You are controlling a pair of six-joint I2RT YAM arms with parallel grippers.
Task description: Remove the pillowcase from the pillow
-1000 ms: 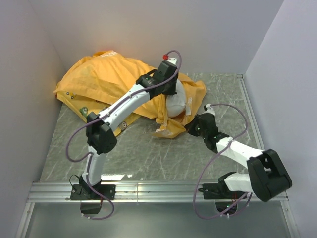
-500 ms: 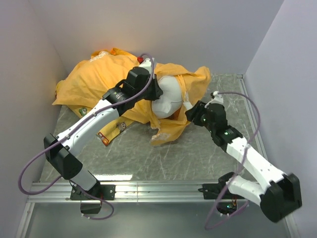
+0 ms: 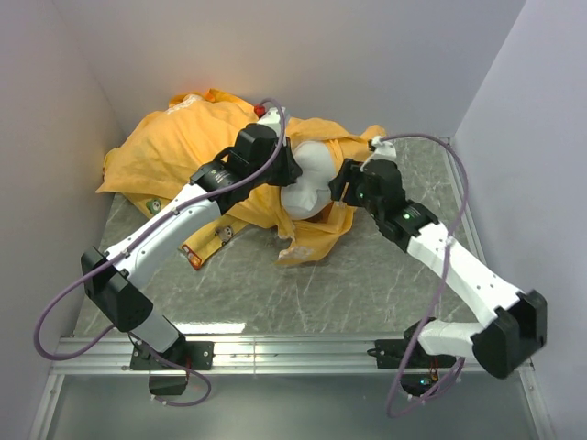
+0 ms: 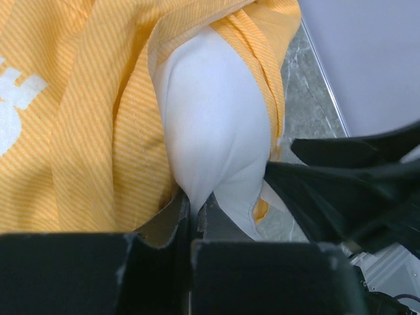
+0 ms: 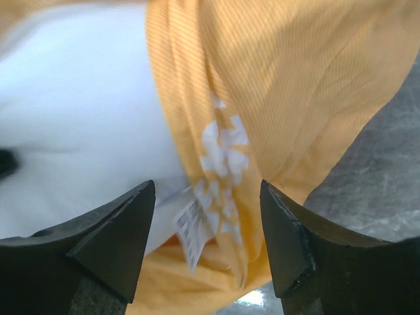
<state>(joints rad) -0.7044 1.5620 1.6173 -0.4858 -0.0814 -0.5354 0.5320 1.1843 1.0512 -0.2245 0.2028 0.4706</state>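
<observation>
Plump white oblong pillow, bared end clamped in the left gripper; orange cloth pillowcase, whose hem lay directly ahead, between the parted jaws of the right gripper.

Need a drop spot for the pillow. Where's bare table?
Free: table strip between the pillowcase and the base rail; small patch between right arm and right wall. Crowded: back left under the pillowcase heap, centre back around the pillow.
</observation>
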